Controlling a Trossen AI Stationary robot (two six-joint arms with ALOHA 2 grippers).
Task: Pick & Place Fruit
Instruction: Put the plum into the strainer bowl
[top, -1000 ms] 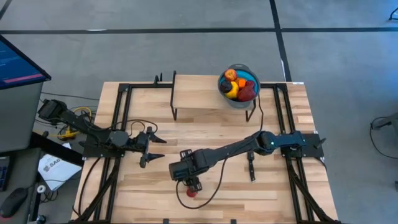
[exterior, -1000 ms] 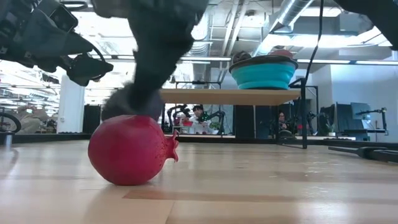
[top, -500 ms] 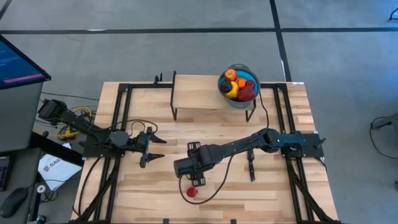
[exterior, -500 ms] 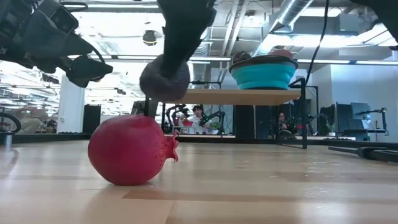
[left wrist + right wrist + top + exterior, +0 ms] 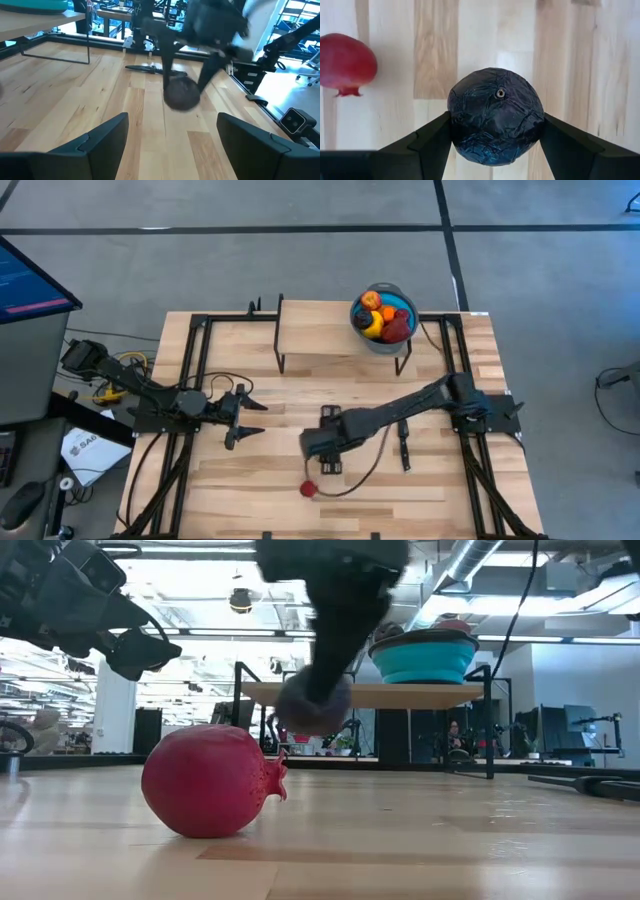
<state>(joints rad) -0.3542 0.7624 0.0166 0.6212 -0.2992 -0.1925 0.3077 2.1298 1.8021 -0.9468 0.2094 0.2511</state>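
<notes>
My right gripper (image 5: 328, 464) hangs over the table's near middle, shut on a dark purple, wrinkled round fruit (image 5: 495, 116). That fruit also shows in the low view (image 5: 312, 703), above the table. A red pomegranate-like fruit (image 5: 309, 489) rests on the wood near the front edge (image 5: 210, 781), just left of the held fruit (image 5: 346, 62). A blue bowl (image 5: 400, 305) with several fruits stands on the raised shelf at the far right. My left gripper (image 5: 245, 418) waits open at the table's left (image 5: 172, 131). My right gripper pinches the dark purple fruit between its two fingers, one on each of its opposite sides (image 5: 454, 125). The fingers come steeply from above, pointing down. The fruit is lifted clear of the table, its small stem dimple (image 5: 499, 92) facing the wrist camera.
A slim black knife (image 5: 403, 448) lies on the wood right of my right gripper. A wooden shelf (image 5: 320, 330) on black legs spans the far middle and carries the bowl. Black frame rails (image 5: 190, 380) run along both sides of the table.
My right gripper has risen from just above the red fruit and gone toward the table's right edge with the dark purple fruit, rolling somewhat on the way. The red fruit has stayed where it was.
</notes>
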